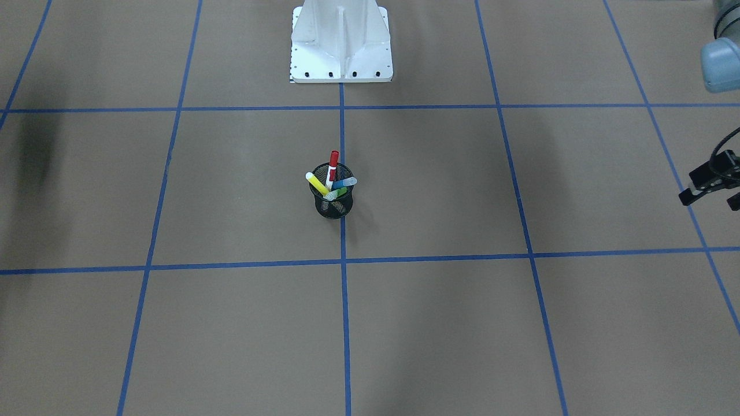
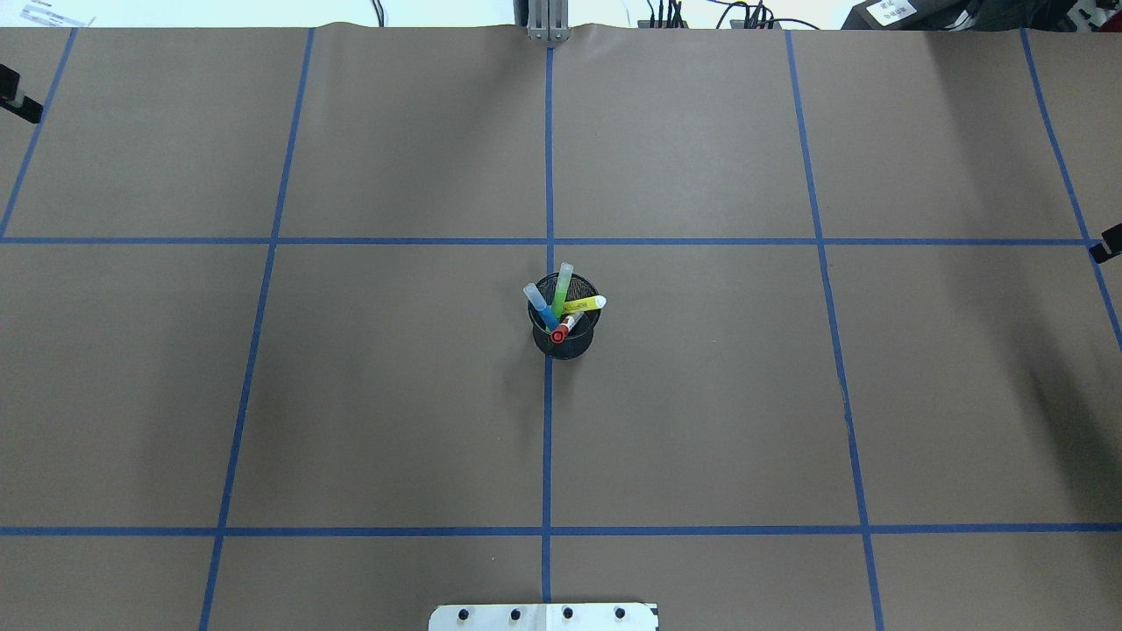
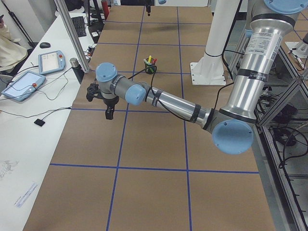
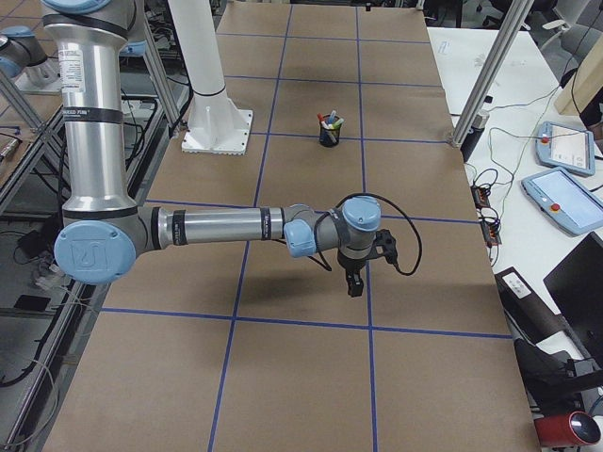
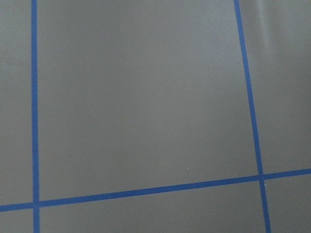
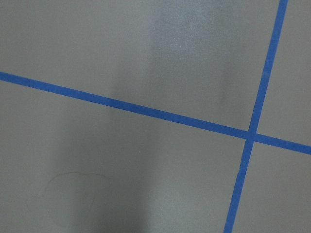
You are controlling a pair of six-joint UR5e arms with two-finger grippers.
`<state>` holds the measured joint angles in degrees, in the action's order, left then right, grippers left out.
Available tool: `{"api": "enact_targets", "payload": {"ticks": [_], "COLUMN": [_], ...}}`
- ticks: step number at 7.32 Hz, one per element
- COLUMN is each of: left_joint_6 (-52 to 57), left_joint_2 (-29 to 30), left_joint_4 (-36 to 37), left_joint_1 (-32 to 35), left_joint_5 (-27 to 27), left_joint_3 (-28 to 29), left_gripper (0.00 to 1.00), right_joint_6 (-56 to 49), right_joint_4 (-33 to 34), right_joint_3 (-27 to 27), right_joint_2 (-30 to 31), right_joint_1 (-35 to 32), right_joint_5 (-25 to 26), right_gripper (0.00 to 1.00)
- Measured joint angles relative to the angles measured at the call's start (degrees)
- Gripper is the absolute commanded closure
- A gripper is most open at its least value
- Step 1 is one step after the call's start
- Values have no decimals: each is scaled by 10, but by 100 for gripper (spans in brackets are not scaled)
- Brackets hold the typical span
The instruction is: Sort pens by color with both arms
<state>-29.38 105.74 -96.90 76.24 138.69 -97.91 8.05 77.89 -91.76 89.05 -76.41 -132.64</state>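
A black wire-mesh cup [image 1: 332,205] stands at the table's middle on a blue tape line and holds all the pens. They are a yellow pen [image 1: 315,184], a white pen with a red cap [image 1: 333,162], a blue pen [image 1: 345,182] and a light green pen [image 1: 336,194]. The overhead view shows the cup [image 2: 564,343] too. My left gripper [image 1: 710,201] hangs at the right edge of the front view, far from the cup, fingers apart and empty. My right gripper [image 4: 353,285] shows in both side views, far from the cup; I cannot tell whether it is open or shut.
Brown paper with a blue tape grid [image 2: 549,241] covers the table. The white pedestal base [image 1: 341,43] stands behind the cup. Both wrist views show only paper and tape. Tablets and cables lie on a side table [image 3: 29,82] by the operators' edge.
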Motion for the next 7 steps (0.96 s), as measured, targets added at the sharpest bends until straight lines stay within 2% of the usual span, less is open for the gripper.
{"api": "enact_targets", "payload": {"ticks": [2,7], "left_joint_6": [-72,-93], "left_joint_2": [11,8], "left_joint_4": [-1,-2], "left_joint_1": [-41,-54], "left_joint_5": [-5,-14], "left_joint_3": [-29,-43], "left_gripper": [0,0], "right_joint_6": [29,137], "right_joint_4": [0,-2], "right_joint_3": [-4,-50], "right_joint_2": [-4,-14], "right_joint_1": [8,55], "right_joint_5": [-12,-32], "right_gripper": [1,1]}}
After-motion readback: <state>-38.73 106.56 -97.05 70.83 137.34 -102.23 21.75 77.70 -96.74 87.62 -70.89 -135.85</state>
